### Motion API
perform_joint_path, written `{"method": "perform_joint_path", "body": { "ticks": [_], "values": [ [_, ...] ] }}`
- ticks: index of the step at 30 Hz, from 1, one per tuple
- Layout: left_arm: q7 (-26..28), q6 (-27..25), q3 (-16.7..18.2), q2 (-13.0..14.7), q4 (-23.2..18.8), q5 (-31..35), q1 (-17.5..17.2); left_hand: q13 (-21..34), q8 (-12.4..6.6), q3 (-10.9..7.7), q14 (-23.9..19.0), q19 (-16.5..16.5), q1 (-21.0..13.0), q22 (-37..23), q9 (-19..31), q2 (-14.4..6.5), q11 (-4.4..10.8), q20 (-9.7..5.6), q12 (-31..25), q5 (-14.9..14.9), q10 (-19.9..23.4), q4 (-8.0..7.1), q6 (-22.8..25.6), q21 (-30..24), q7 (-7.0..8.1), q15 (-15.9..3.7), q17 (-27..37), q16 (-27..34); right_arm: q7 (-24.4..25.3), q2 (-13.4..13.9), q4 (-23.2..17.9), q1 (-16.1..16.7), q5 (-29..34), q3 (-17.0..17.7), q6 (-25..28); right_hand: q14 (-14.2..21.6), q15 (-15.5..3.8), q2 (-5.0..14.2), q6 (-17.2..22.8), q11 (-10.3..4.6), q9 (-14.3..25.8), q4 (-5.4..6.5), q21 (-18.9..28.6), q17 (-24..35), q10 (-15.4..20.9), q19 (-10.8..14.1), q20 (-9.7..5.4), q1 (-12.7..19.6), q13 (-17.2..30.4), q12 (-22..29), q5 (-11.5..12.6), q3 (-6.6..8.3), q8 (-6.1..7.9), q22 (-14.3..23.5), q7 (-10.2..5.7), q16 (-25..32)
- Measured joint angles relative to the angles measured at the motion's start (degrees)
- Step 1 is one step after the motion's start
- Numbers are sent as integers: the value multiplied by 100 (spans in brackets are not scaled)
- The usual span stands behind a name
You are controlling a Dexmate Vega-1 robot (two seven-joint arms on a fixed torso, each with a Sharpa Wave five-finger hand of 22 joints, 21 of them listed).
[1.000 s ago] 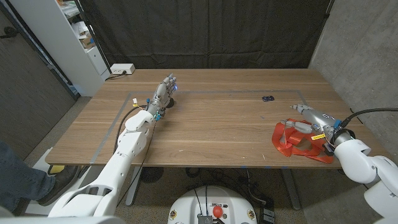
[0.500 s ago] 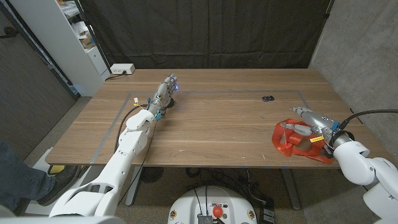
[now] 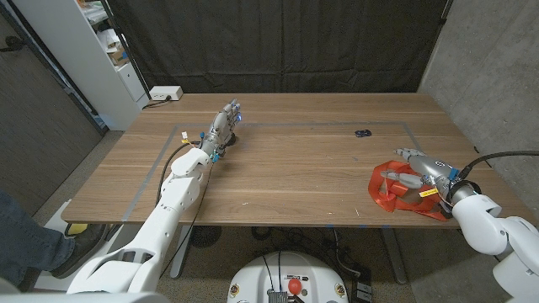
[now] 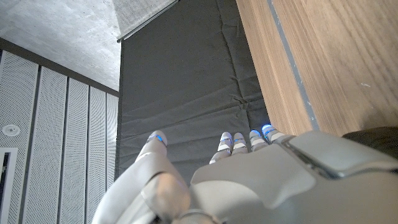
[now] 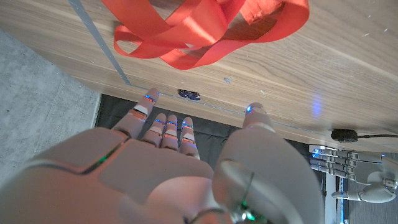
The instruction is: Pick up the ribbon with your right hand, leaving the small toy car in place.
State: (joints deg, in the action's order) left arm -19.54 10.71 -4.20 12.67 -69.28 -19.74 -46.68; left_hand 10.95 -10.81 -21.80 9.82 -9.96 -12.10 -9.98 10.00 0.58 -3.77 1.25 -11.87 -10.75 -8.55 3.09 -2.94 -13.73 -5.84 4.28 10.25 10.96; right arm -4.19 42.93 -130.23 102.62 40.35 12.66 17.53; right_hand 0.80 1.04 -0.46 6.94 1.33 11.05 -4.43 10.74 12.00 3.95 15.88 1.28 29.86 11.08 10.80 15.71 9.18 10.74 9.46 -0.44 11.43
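Reaching: my right hand (image 3: 415,174) sits over the ribbon (image 3: 402,195) at the table's (image 3: 295,168) near right corner, fingers apart in the right wrist view, nothing gripped yet
Ribbon spot: loose red heap just inside the tape line (image 3: 286,125), near the front edge, well apart from the small toy car (image 3: 363,133)
Ribbon handling: looks light, soft, floppy, likely slick satin; will sag and trail when lifted, not fragile
Where to grab: I judge the raised loops in the middle of the pile (image 5: 186,37) best, pinching across a fold so several layers come up together; a flat tail end would probably slip
Ribbon axis: no clean one, it's a tangle; the heap spreads roughly along the front edge, with a flat tail running toward the right corner
Car: small dark shape far side of the table, by the tape line; its pointing direction too small to tell; also seen in the right wrist view (image 5: 188,94)
Risk: trailing loops dragging, but the car is far enough off that I doubt they reach it
Left hand (image 3: 226,120): out on the far left of the table, fingers extended, holding nothing
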Motion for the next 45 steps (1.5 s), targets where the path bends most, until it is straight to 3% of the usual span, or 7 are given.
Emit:
{"method": "perform_joint_path", "body": {
  "ticks": [6, 12, 16, 24, 32, 45],
  "values": [
    [50, -48, 2, 32, -131, 3, -71, 0, 0, 0, 0, 0, 0, 0, 0, 0, 0, 0, 0, 0, 0, 0, 0, 0, 0, 0, 0, 0, -26, 1, 1, 28, 55, -40, 48, -87, 41, -51, -135, -72, 0, -47, -100, 0, -111, -357, 357, -51, 0, -16, 62, -48, -4, 0, -135, 0],
    [83, -85, 5, 51, -203, 5, -100, 0, 0, 0, 0, 0, -1, 0, 0, -1, 0, 0, 0, 0, 0, 0, -1, 0, 1, 0, 0, 0, -64, 20, 9, 42, 102, -88, 119, -246, 79, -135, -233, -143, 0, -45, -122, 0, -183, -1049, 920, -135, -1, -16, 150, -113, -4, 0, -278, -11],
    [89, -94, 4, 58, -217, 5, -102, 0, 0, -21, 0, 0, -30, 0, 0, -30, 0, 0, 0, 0, 0, 21, -1, 0, 1, 0, 0, 0, -113, 49, 9, 43, 150, -125, 205, -426, 177, -212, -296, -178, 0, -55, -122, 0, -292, -1325, 1076, -149, -1, -16, 272, -169, -4, 0, -340, -42],
    [90, -95, -12, 51, -145, 5, -59, 0, 0, -25, 0, 30, -30, 0, 0, -30, 0, 30, 0, 0, 0, 24, 30, 44, 32, 0, 0, 0, -322, 151, -46, 9, 273, -227, 428, -841, 387, -390, -678, -16, 0, -116, -77, 0, -785, -1472, 1101, -133, -1, -49, 495, -276, -37, 30, -365, -64],
    [70, -75, -24, 30, -30, 5, 12, 0, 0, -6, 1, 0, -53, 0, 0, -53, 0, 60, 0, 0, 0, 43, 29, 44, 32, 61, 0, 0, -553, 270, -119, -48, 357, -336, 705, -985, 531, -454, -980, 132, 0, -134, -9, 0, -1113, -1470, 1099, -131, -2, -49, 627, -341, -49, 30, -347, -64],
    [37, -51, -49, -10, 120, 41, 104, 0, 0, -29, 1, 17, -53, 0, 0, -53, 0, 89, 0, 0, 0, 66, 29, 82, 32, 61, 0, 0, -804, 415, -207, -119, 301, -453, 1038, -1002, 656, -476, -1154, 217, 0, -117, 100, 1, -1261, -1175, 1067, -155, -2, -49, 734, -405, -60, 56, -296, -17]
  ]
}}
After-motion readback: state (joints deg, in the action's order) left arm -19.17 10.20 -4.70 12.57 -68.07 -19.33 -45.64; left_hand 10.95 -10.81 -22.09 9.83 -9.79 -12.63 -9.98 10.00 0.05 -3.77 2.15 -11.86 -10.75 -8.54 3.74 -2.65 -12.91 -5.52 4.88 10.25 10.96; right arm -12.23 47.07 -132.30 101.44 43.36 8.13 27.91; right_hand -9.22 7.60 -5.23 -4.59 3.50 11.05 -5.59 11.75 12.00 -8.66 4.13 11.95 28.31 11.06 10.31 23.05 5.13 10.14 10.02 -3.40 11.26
